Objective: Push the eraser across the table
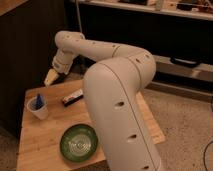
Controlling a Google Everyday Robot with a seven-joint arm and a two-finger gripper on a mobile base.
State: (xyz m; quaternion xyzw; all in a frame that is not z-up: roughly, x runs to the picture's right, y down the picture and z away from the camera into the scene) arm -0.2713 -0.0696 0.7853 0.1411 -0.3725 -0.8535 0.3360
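Camera view shows the eraser lying flat on the table, right of the cup. Above the cup's far side hangs the gripper; open or closed, one cannot tell. The eraser looks light, stiff, likely grippy: push its long side squarely.

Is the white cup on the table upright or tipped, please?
Upright: the cup stands on the table, mouth up; the end effector hovers near the far-left corner.
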